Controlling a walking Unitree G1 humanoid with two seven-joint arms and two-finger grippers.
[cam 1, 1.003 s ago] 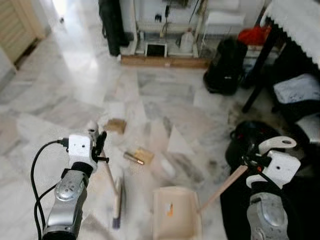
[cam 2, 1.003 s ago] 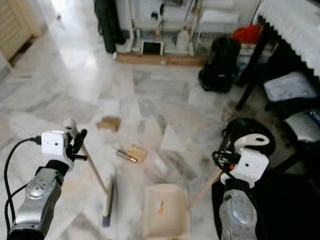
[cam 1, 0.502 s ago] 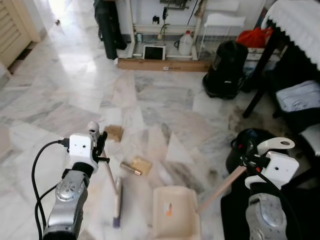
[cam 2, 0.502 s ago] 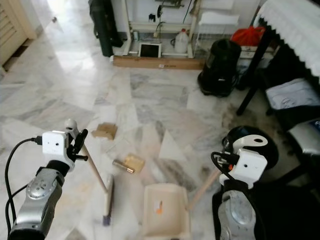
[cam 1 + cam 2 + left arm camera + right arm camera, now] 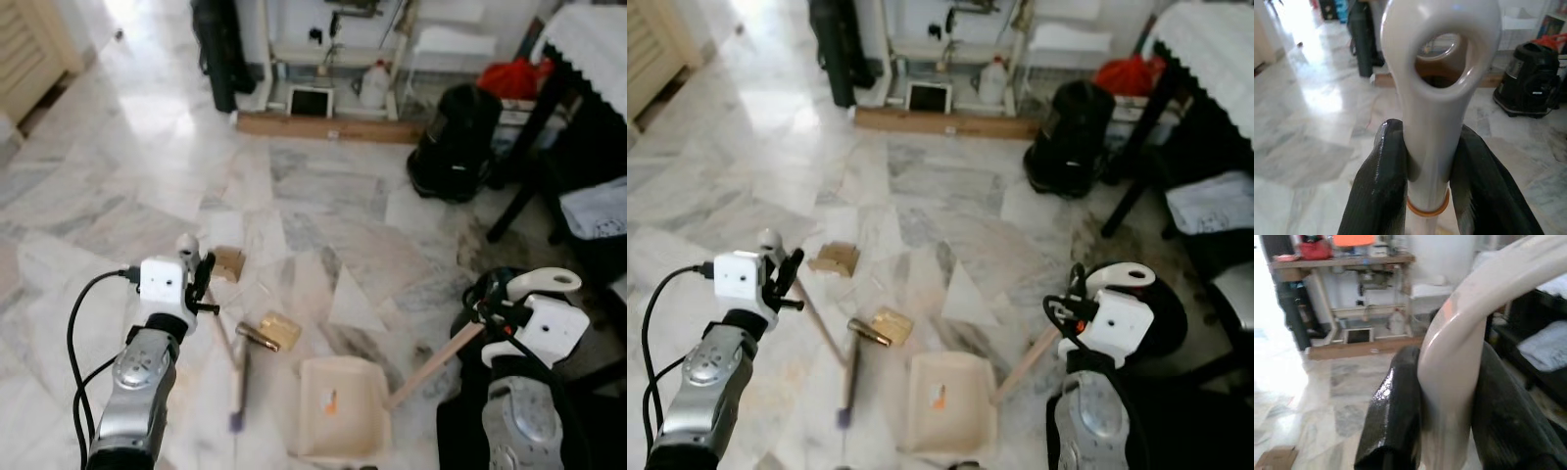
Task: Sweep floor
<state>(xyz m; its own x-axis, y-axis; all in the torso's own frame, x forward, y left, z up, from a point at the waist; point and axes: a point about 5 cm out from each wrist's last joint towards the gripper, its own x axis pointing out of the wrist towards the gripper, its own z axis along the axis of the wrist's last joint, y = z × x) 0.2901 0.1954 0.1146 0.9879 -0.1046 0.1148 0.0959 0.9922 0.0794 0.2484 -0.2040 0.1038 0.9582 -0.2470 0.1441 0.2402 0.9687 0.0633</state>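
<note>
The marble floor (image 5: 323,196) is far from swept; the dustpan (image 5: 338,406) lies flat, seemingly empty; the broom (image 5: 238,377) head rests just beside it, held by the left gripper (image 5: 1427,161) pinching its handle; the right gripper (image 5: 1449,396) clamps the dustpan's handle; beyond the dustpan, cardboard scraps (image 5: 278,329) and a small cylinder (image 5: 255,338) remain uncollected.

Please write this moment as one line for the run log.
left gripper: shut on broom | right gripper: shut on dustpan | cardboard scraps beside broom head, outside dustpan
</note>
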